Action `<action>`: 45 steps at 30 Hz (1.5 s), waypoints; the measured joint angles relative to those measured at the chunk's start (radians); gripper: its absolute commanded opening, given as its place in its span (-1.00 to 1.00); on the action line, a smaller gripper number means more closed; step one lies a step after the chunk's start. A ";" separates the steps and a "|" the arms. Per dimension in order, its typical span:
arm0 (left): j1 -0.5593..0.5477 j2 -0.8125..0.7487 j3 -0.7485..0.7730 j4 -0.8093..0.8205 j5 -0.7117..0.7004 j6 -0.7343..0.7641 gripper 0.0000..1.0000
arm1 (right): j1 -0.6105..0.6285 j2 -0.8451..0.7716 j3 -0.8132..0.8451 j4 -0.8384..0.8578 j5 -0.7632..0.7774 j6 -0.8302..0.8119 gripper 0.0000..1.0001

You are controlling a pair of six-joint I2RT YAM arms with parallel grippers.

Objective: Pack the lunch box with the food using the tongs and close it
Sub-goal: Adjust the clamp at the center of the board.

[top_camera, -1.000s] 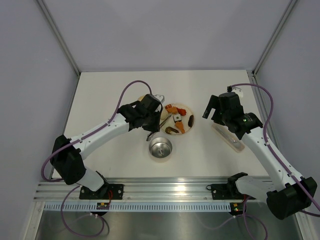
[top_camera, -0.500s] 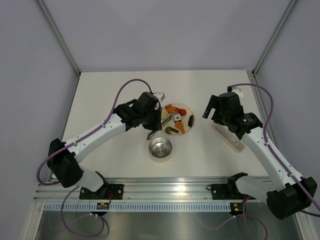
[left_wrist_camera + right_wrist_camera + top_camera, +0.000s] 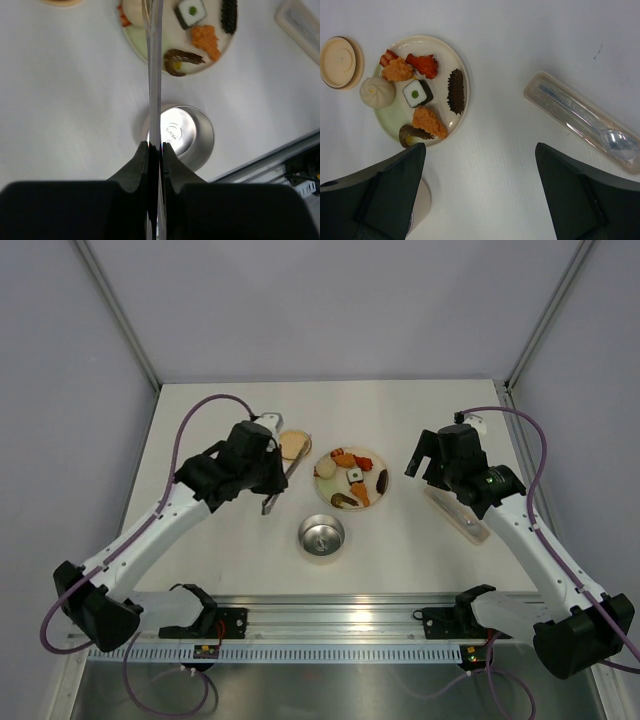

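Observation:
My left gripper (image 3: 271, 494) is shut on the tongs (image 3: 288, 471), left of the cream plate (image 3: 379, 462). In the left wrist view the tongs (image 3: 154, 75) run edge-on from my fingers up past the plate's left rim, their arms pressed together. The food (image 3: 415, 93) lies on the plate (image 3: 391, 123): orange, red, brown and dark pieces, a rice roll, a pale bun (image 3: 376, 92). The steel lunch box (image 3: 321, 536) stands empty below the plate, its wooden lid (image 3: 294, 445) flat to the upper left. My right gripper (image 3: 424, 456) hangs open right of the plate, holding nothing.
A clear plastic case (image 3: 584, 122) with a spoon inside lies right of the plate, under my right arm in the top view. The arm bases and a metal rail (image 3: 340, 620) line the near table edge. Grey walls close in the far side.
My left arm has swung back to the left with the tongs, away from the plate and lunch box, uncovering the wooden lid. The right arm has not moved.

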 measured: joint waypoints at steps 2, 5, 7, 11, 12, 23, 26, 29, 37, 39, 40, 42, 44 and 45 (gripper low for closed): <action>0.069 -0.070 -0.051 -0.001 -0.013 -0.010 -0.94 | 0.000 0.000 0.000 0.001 -0.006 0.000 0.99; 0.204 -0.164 -0.146 0.023 -0.040 -0.044 -0.88 | 0.000 0.002 -0.002 0.010 -0.022 0.000 0.99; 0.287 -0.197 -0.219 0.057 -0.063 -0.075 -0.85 | 0.000 0.005 -0.002 0.023 -0.026 0.000 0.99; 0.386 -0.171 -0.338 0.138 -0.099 -0.144 -0.85 | 0.000 0.014 -0.002 0.035 -0.043 0.000 0.99; 0.393 -0.151 -0.360 0.167 -0.111 -0.163 -0.85 | 0.000 0.014 -0.003 0.038 -0.047 0.000 0.99; 0.397 -0.061 -0.575 0.418 -0.207 -0.306 0.04 | 0.000 0.014 -0.034 0.050 -0.048 -0.002 0.99; 0.398 -0.018 -0.583 0.416 -0.219 -0.319 0.18 | 0.000 0.016 -0.035 0.051 -0.050 -0.002 0.99; 0.399 0.026 -0.583 0.412 -0.225 -0.320 0.34 | 0.000 0.016 -0.035 0.053 -0.050 -0.002 0.99; 0.392 0.123 -0.518 0.357 -0.249 -0.290 0.97 | 0.000 0.023 -0.035 0.054 -0.051 -0.008 0.99; 0.382 0.142 -0.490 0.342 -0.262 -0.283 0.98 | 0.000 0.027 -0.036 0.058 -0.051 -0.009 0.99; 0.377 0.151 -0.476 0.335 -0.272 -0.281 0.98 | 0.000 0.028 -0.037 0.062 -0.051 -0.009 0.99; 0.347 0.167 -0.452 0.318 -0.289 -0.279 0.98 | 0.000 0.029 -0.040 0.070 -0.051 -0.009 0.99; 0.321 0.191 -0.424 0.293 -0.313 -0.280 0.98 | 0.000 0.031 -0.042 0.074 -0.051 -0.009 0.99; 0.309 0.208 -0.409 0.280 -0.325 -0.282 0.98 | 0.000 0.031 -0.042 0.076 -0.051 -0.010 0.99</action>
